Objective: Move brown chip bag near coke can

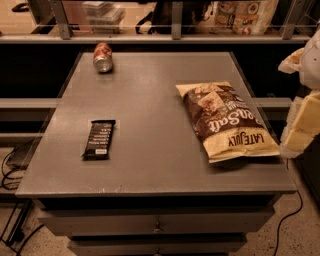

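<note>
Tool (304, 125) shows only as pale cream-white shapes at the right edge of the view, off the right side of the grey worktop (150, 100) and just beside the near end of the brown chip bag (225, 120). It seems to hang clear of the surface, though so little of it is in view that I cannot be sure, and whether it is open or closed I cannot tell. Nearest the camera, under the worktop's front edge, sit grey drawers (155, 227), with a dark cable (290, 215) trailing over the speckled floor at the right. On the near-left part of the worktop a black candy bar wrapper (99, 139) lies flat, its long axis running roughly near to far. The brown chip bag lies flat on the right half, well apart from the wrapper. Its long axis runs on a diagonal from near-right to far-left. The cream end printed "LATE JULY" points toward the near-right corner, close to the right edge, and the other cream end points toward the middle of the far side. The lettering reads upside down from this side. At the far-left corner the coke can (103, 57) lies on its side, its silver end facing the camera and its long axis running near to far, well apart from the bag. Beyond the worktop a shelf (150, 37) with metal uprights carries packaged goods (245, 15).
</note>
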Robot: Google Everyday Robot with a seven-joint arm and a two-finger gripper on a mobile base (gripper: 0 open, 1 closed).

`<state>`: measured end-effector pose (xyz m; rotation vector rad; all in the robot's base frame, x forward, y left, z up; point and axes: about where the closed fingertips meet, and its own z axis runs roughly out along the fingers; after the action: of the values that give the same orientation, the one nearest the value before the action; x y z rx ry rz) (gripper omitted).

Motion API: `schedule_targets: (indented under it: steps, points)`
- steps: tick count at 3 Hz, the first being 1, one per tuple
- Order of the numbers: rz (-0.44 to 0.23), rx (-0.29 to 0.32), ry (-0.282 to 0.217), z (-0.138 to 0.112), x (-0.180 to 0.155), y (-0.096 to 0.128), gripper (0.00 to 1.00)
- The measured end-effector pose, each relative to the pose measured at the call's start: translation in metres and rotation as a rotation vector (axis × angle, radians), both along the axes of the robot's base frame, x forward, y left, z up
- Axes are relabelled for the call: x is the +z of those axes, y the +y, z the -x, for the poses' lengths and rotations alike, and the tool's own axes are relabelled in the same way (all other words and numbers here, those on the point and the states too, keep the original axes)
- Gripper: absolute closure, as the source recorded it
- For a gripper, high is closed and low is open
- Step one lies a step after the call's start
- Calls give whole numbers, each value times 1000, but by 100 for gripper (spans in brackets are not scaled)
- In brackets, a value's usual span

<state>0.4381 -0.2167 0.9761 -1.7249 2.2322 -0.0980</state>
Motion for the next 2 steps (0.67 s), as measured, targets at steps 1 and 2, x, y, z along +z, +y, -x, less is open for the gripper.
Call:
schedule_targets:
  steps: [1,2]
  points:
    - [0,0,0,0,0,0,0]
    - [-21,0,-14,-3,0,3,0]
